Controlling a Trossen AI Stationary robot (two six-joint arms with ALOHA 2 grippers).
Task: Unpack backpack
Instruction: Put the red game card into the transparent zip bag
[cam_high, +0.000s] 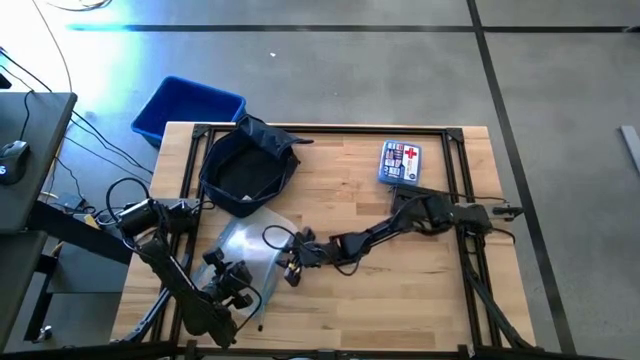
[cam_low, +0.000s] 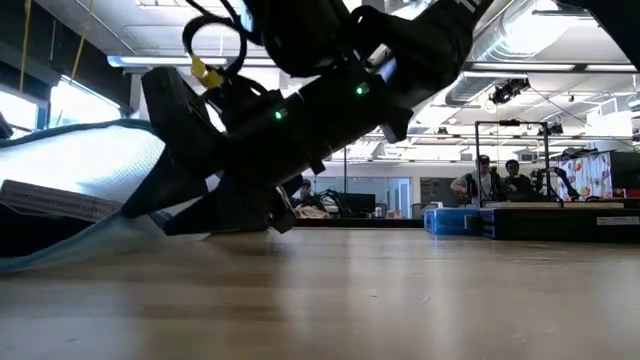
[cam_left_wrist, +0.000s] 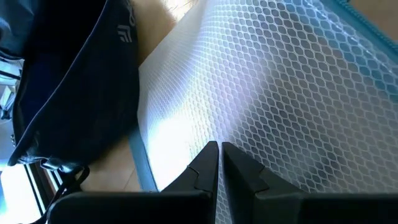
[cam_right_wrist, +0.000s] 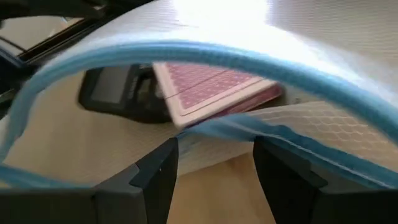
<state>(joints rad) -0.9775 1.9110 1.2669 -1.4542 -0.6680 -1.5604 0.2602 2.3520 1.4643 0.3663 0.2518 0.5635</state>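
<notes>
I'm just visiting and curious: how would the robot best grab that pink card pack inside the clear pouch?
By its near short end, coming straight in through the pouch's gaping mouth. The card pack lies flat with that end toward the opening, right before the open right gripper. The shut left gripper hovers above the pouch.

Both arms matte black, jointed links, looped black cables. Right arm (cam_low: 330, 90): green indicator lights, yellow tag on cable. Left hand (cam_left_wrist: 217, 168) fingers: dark, wedge-shaped, angular.
</notes>
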